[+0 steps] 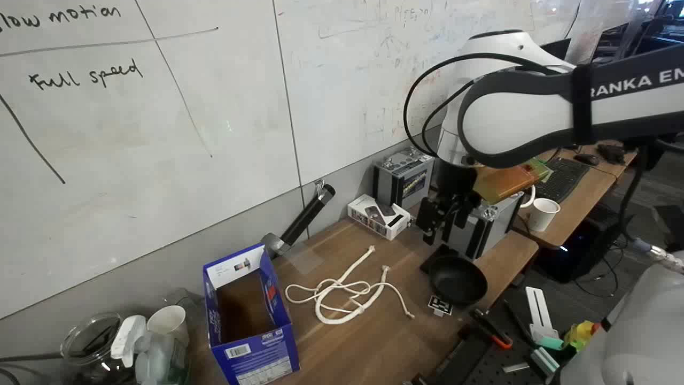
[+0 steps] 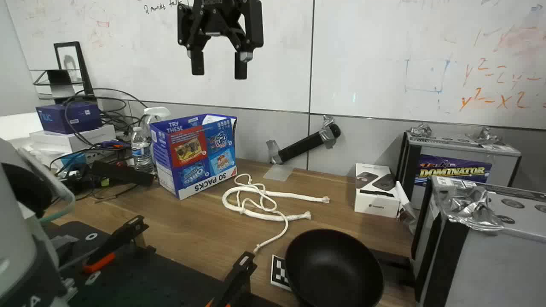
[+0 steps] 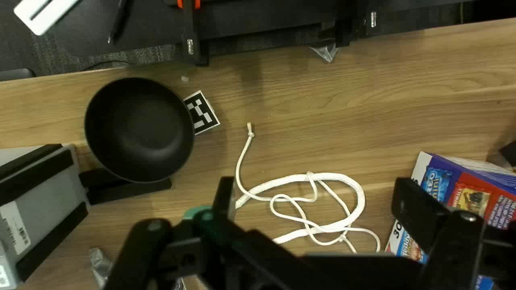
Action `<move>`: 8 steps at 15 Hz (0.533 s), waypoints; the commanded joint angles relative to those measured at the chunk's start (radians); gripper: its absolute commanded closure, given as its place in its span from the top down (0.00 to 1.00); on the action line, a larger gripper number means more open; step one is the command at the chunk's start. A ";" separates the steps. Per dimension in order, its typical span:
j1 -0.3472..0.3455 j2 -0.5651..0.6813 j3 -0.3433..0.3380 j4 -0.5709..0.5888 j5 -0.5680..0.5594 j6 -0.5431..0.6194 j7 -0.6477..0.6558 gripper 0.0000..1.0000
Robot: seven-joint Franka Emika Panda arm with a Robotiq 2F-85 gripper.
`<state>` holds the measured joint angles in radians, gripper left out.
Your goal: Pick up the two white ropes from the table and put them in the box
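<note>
Two white ropes lie tangled in loose loops on the brown table [image 1: 352, 355]: a thick rope [image 2: 294, 196] and a thin rope [image 2: 274, 239]. In the wrist view the thick rope [image 3: 360, 197] bends in a U with the thin rope [image 3: 238, 167] crossing over it. The blue open-top box [image 1: 256, 350] stands beside them, brownish inside; it shows in an exterior view [image 2: 166, 145] and at the right of the wrist view [image 3: 455, 193]. My gripper [image 2: 219, 70] is open and empty, high above the table. In the wrist view its fingers [image 3: 314, 197] straddle the ropes from above; their lower ends are hidden.
A black pan [image 2: 335, 268] and a marker card [image 2: 279, 273] lie near the ropes. Grey electronic boxes [image 2: 482, 251] and a small white box [image 2: 375, 192] stand on one side. A whiteboard [image 2: 384, 55] rises behind. A bottle [image 2: 141, 151] and cables are beyond the blue box.
</note>
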<state>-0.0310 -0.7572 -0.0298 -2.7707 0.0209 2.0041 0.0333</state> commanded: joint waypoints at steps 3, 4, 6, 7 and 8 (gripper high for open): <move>-0.003 0.000 0.003 0.002 0.002 -0.002 -0.002 1.00; -0.003 0.000 0.003 0.002 0.002 -0.002 -0.002 1.00; -0.003 0.000 0.003 0.002 0.002 -0.002 -0.002 1.00; -0.003 0.000 0.003 0.002 0.002 -0.002 -0.002 1.00; -0.002 0.013 0.002 0.002 0.001 0.011 -0.007 1.00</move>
<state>-0.0310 -0.7566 -0.0298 -2.7702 0.0209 2.0041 0.0333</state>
